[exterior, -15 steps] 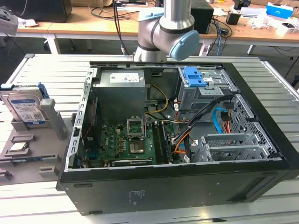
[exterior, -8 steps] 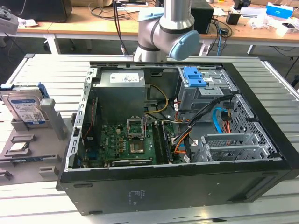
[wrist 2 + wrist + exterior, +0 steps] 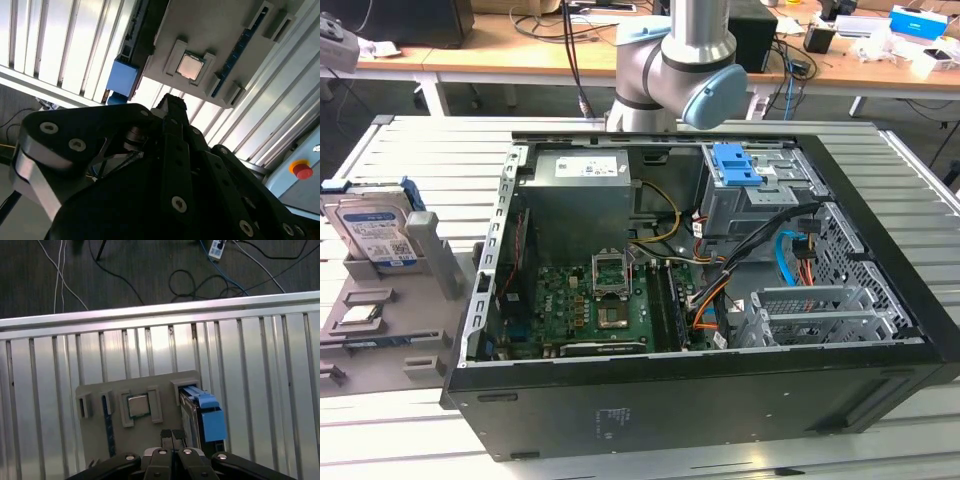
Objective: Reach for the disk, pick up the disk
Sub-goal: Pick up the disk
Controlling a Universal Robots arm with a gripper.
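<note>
the robot's two black fingers [image 3: 171, 436] are pressed together and hold nothing. in the first wrist view they hang above the rectangular silver metal disk with blue plastic rails [image 3: 202, 412]. it stands on edge in a slot of a flat grey plastic holder [image 3: 142, 440], near a square silver chip [image 3: 138, 405], all on the ribbed metal surface [image 3: 260, 390]. i judge a good reach needs the fingers spread wider than the disk is thick, squared over its top edge and clear of the slot walls. the exterior view adds what the wrist views lack: the disk [image 3: 375, 232] upright at the exterior view's left, its blue-and-white label facing out, beside the open black computer case [image 3: 720, 405].
</note>
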